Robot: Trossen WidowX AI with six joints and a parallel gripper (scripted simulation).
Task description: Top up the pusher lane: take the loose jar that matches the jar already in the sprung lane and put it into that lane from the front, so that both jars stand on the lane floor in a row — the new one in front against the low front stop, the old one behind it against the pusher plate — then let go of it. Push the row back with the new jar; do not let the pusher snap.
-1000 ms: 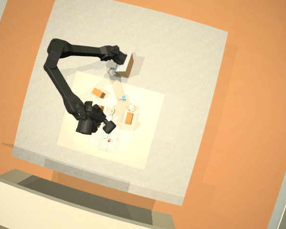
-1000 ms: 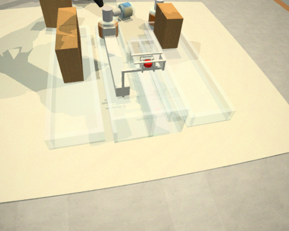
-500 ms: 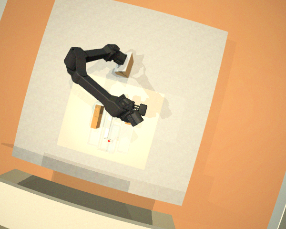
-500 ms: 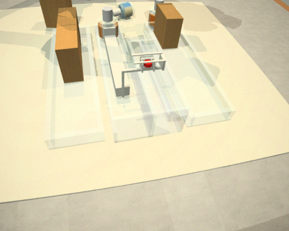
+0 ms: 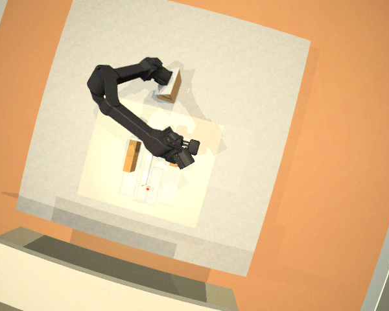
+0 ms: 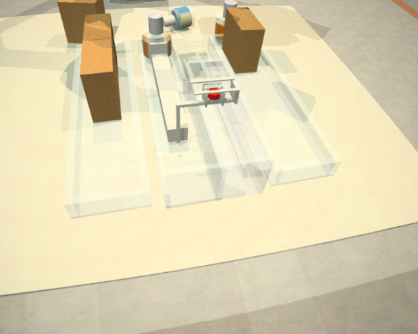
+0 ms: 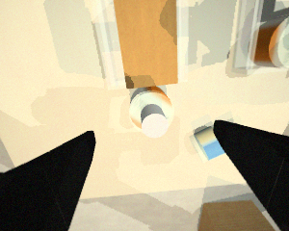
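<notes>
Cream matting [image 5: 188, 216] [image 6: 202, 233] [image 7: 53, 125] underlies the sprung lane [image 5: 144, 201] [image 6: 193, 183] [image 7: 240, 34], which holds one orange-banded jar [image 6: 156, 44] [image 7: 267, 43]. Beside it, a side lane [image 6: 302, 173] [image 7: 182, 43] holds a brown box [image 6: 243, 43] [image 7: 146, 43]; the loose matching jar [image 6: 219, 29] [image 7: 150, 108] stands just past that box. Wide open and empty, the gripper [image 5: 188, 151] [image 7: 154, 131] hovers above.

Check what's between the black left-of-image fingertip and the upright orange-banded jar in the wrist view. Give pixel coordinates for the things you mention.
No object shows between fingertip [image 7: 87, 146] and jar [image 7: 154, 125] [image 6: 220, 30] there, only cream mat [image 7: 111, 164] [image 6: 237, 223] [image 5: 188, 216].

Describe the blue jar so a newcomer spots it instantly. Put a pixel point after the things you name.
On the cream mat [image 5: 188, 207] [image 6: 129, 251] [image 7: 48, 111], look just past the jar-end of the clear lanes [image 5: 127, 190] [image 6: 108, 204] [image 7: 102, 58]. In the exterior view, the blue jar [image 6: 182, 17] [image 7: 208, 143] appears between two orange-banded jars [image 6: 157, 46] [image 7: 151, 107]; it alone lies sideways.
</notes>
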